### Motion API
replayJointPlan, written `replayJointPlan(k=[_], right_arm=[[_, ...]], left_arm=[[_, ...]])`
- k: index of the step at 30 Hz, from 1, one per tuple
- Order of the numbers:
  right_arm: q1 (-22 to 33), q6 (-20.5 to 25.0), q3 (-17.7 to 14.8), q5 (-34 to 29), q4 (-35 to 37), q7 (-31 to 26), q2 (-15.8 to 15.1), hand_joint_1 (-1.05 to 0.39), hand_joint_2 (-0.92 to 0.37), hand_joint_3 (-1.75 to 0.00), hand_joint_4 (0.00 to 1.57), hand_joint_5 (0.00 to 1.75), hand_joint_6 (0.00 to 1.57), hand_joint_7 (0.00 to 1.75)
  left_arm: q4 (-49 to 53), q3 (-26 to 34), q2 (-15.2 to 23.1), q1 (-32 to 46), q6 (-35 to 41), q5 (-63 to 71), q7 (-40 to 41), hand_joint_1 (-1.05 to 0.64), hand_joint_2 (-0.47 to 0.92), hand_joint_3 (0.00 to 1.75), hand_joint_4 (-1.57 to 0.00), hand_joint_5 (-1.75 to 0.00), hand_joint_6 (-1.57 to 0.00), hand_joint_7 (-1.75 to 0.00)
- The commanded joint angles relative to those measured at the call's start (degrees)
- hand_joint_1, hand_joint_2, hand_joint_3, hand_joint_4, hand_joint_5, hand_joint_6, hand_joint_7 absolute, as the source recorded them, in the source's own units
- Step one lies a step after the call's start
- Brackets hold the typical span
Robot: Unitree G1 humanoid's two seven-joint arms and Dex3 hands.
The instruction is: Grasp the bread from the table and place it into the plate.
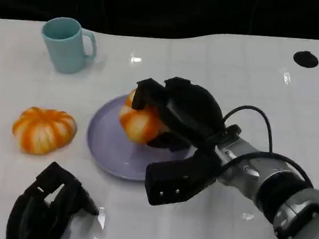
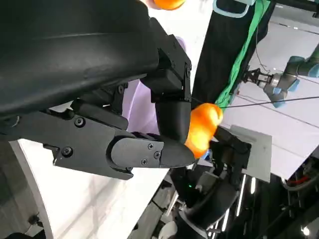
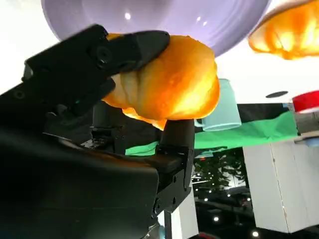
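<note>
A white table (image 1: 220, 63) spreads across the head view beneath a dark backdrop, carrying everything in the scene. From the lower right a silver forearm (image 1: 287, 198) with black cables looping over it reaches toward the centre, and its right hand (image 1: 174, 112) wraps its fingers over and around an orange-and-white striped bread (image 1: 139, 123), holding it above the lavender plate (image 1: 105, 134). The head view places the bread over the plate's upper half; whether it touches the plate's surface cannot be told. In the right wrist view the same bread (image 3: 174, 79) sits clamped between black fingers (image 3: 134, 45), glossy and golden, with the plate's rim (image 3: 149, 15) just behind it and the second loaf's edge (image 3: 289, 30) off to one side.

The left hand (image 1: 48, 207) lies at the lower left corner of the head view, hovering low near the table edge, fingers closed together with nothing in them. The left wrist view shows its black shell and fingers (image 2: 149, 152) up close, bare of any load, with the held bread (image 2: 202, 127) glowing orange beyond them.

A second striped bread (image 1: 44, 130) sits on the table left of the plate, just beside its rim but apart from it. A teal mug (image 1: 67, 44) stands upright at the far left, handle turned to the right. A small black disc (image 1: 305, 58) marks the table's far right corner.
</note>
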Motion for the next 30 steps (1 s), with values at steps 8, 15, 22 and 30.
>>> replayJointPlan(k=[8,15,22,30], right_arm=[[-3.0,3.6,1.9,-1.0,1.8,-1.9,1.3,-0.22,-0.68,-0.7,0.88,1.75,0.65,1.54],[-3.9,7.9,2.3,-1.0,1.4,7.3,1.7,-0.49,-0.92,-0.26,0.57,0.51,0.62,0.15],[-3.8,9.6,3.1,-1.8,0.6,10.0,1.5,-0.65,-0.92,-0.35,0.29,0.14,0.37,0.0],[-3.4,9.7,2.5,-1.1,-0.7,14.1,0.9,-0.78,-0.92,-0.47,0.13,0.05,0.19,0.0]], left_arm=[[-1.2,-0.2,0.4,0.9,-0.5,0.5,0.4,-0.58,0.92,0.26,-0.63,-1.75,-0.51,-1.53],[-1.1,-0.3,0.1,0.8,-0.4,0.4,0.3,-0.56,0.92,0.27,-0.62,-1.75,-0.49,-1.53],[-1.4,-0.4,0.0,0.9,-0.1,0.1,0.0,-0.56,0.92,0.26,-0.62,-1.75,-0.49,-1.52],[-2.1,-0.8,-0.1,1.5,-0.4,0.9,0.9,-0.55,0.92,0.27,-0.62,-1.75,-0.5,-1.51]])
